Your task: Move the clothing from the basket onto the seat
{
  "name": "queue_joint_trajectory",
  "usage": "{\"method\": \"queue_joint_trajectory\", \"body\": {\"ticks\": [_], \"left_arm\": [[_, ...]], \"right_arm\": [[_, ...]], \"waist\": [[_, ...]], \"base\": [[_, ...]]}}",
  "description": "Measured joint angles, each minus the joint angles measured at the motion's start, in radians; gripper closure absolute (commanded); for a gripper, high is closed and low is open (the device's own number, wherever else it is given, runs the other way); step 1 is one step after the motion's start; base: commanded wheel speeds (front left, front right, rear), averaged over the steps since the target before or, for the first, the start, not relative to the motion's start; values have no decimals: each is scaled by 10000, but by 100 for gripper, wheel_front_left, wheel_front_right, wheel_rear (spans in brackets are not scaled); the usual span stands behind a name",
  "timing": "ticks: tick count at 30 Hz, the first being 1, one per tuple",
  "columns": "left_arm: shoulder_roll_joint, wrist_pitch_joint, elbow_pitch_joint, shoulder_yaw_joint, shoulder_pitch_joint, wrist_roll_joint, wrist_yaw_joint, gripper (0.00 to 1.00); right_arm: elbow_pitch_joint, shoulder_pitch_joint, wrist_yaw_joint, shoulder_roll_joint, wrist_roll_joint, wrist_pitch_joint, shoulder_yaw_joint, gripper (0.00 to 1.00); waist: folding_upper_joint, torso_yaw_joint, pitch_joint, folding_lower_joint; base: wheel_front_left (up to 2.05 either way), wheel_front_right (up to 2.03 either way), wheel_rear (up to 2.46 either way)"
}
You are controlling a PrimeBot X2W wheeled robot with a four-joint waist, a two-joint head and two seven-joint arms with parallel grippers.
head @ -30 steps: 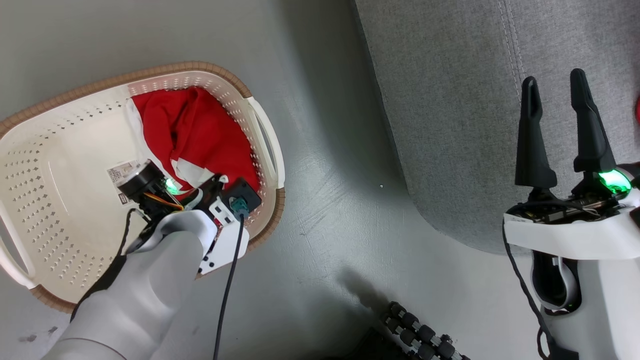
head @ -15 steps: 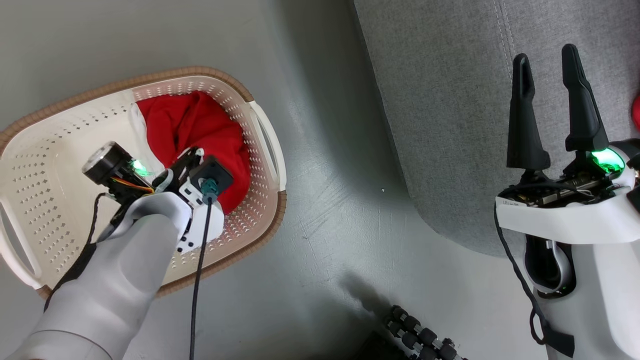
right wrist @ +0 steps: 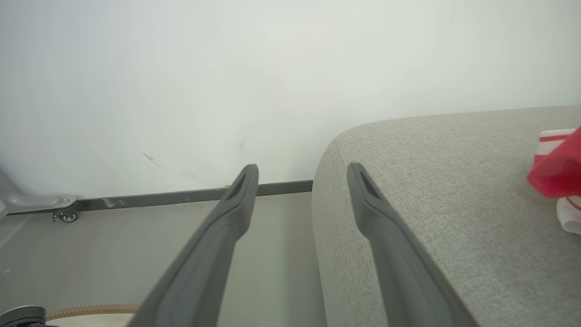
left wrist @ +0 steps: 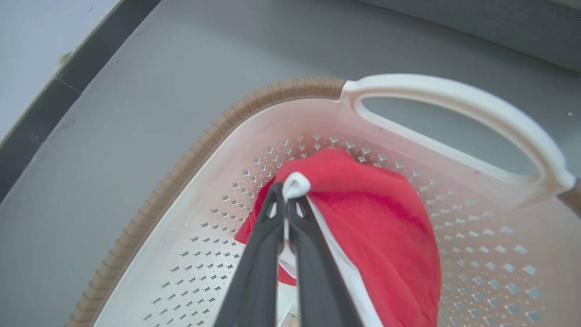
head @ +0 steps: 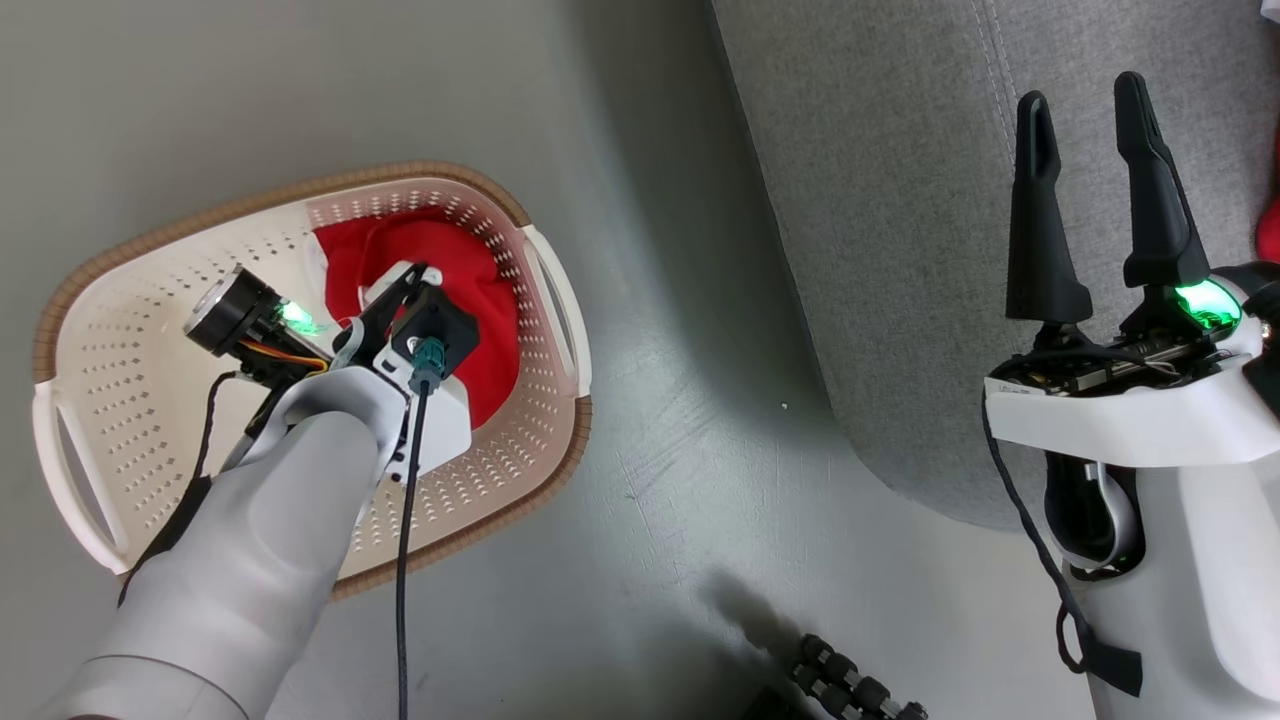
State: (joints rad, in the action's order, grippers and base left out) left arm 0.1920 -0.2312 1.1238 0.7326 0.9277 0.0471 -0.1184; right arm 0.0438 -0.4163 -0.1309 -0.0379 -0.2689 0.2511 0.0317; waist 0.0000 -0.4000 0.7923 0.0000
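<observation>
The cream basket (head: 130, 400) with a brown rim stands on the grey floor at the left. A red garment (head: 470, 290) with white trim hangs bunched inside its right end. In the left wrist view my left gripper (left wrist: 285, 200) is shut on the garment's (left wrist: 381, 218) white-trimmed edge, lifting it above the basket's (left wrist: 218, 131) perforated bottom. My right gripper (head: 1085, 120) stands open and empty over the grey seat (head: 900, 200) at the right. Another red and white piece of clothing (right wrist: 560, 175) lies on the seat (right wrist: 454, 181) in the right wrist view.
Grey floor (head: 680, 400) separates basket and seat. A white wall (right wrist: 227, 68) with a dark baseboard runs behind the seat. A black ribbed part of my base (head: 850, 685) shows at the bottom edge. A small caster (right wrist: 68, 217) sits by the wall.
My left gripper has risen with the red garment, pulling it up into a bunch off the basket floor. The head view has shifted slightly. The right gripper stays open over the seat.
</observation>
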Motion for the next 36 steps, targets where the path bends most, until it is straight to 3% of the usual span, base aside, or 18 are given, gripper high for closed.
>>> {"method": "queue_joint_trajectory", "body": {"ticks": [15, 36], "left_arm": [[-431, -173, -1285, -648, -525, -834, -430, 100], [-288, -199, -3923, -1323, -1747, -1601, -635, 100]], "right_arm": [[589, -2, 0, -10, 836, 10, -75, 0], [1204, 14, 0, -54, 1647, 10, -211, 0]], "waist": [[0, 576, -1045, 0], [0, 1612, -2608, 0]], "base": [[0, 0, 0], [0, 0, 0]]}}
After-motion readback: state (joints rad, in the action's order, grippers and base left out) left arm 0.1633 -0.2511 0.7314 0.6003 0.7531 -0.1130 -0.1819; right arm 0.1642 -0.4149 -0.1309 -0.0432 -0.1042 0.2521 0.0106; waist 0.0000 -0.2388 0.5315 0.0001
